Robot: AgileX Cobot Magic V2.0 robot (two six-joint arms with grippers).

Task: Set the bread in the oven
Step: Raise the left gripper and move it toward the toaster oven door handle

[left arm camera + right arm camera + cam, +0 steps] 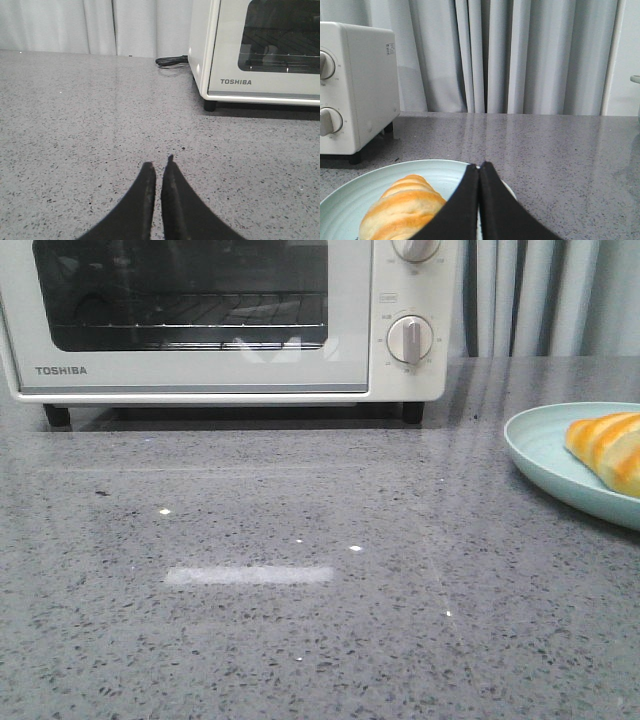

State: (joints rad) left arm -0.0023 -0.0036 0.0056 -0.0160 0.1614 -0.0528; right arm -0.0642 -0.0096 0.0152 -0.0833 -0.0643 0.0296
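I am seeing one bread [606,447] lying on one pale blue plate [540,445] at about three o'clock on the tabletop [300,580], well apart from the one oven [220,320] at twelve, whose glass door is standing closed. I am judging the roll light, soft and easily crushed, so I am planning a gentle hold across its thick middle, not the tapered ends. My right pincer [479,167] is hovering just beside it, pressed together and holding nothing; my left pincer [158,167] is likewise nearly closed and carrying nothing.
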